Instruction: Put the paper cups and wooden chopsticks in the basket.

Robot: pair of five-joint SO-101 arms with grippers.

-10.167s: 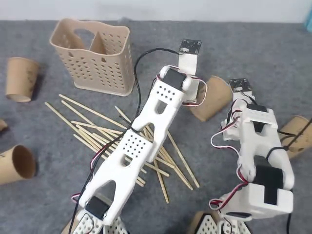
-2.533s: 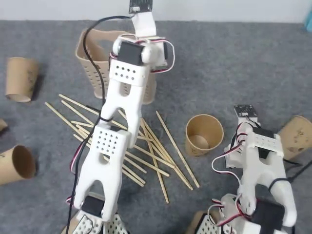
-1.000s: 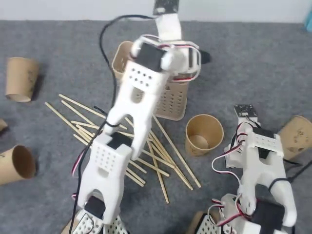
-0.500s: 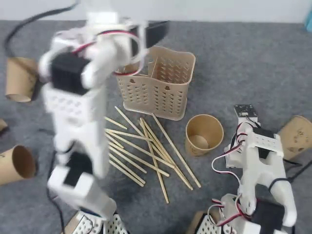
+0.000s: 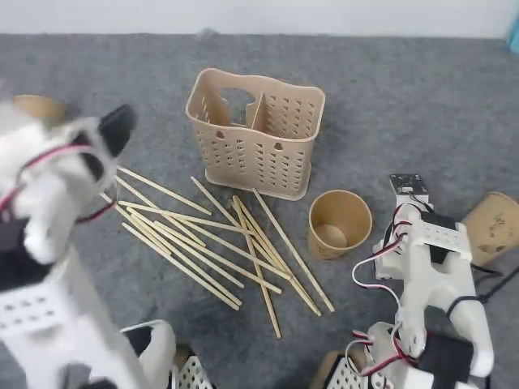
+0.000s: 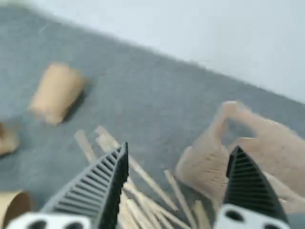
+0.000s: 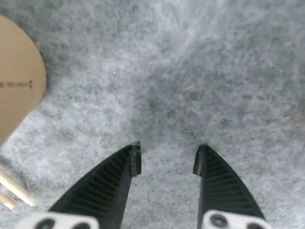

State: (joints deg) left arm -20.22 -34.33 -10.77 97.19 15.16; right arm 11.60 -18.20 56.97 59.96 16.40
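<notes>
Several changes were recorded over the last ten seconds. First, the basket was relocated from the far-left part of the table to a position near the centre. It now stood just beyond the chopsticks and near the upright paper cup. Second, the left arm, which had been over the basket during that transfer, swung away to the left side of the table.

The left gripper had its jaws spread wide with nothing between them. It faced the chopstick pile and a side-lying cup. The right gripper was likewise open and empty, pointed down at the carpet beside the upright paper cup. It had not shifted during the last few seconds.

Assessment: the basket stood upright and closer to both arms, with no cup or chopstick visible inside it. Loading had therefore not begun, and the relocation was judged preparatory. Another cup lay at the far right.
</notes>
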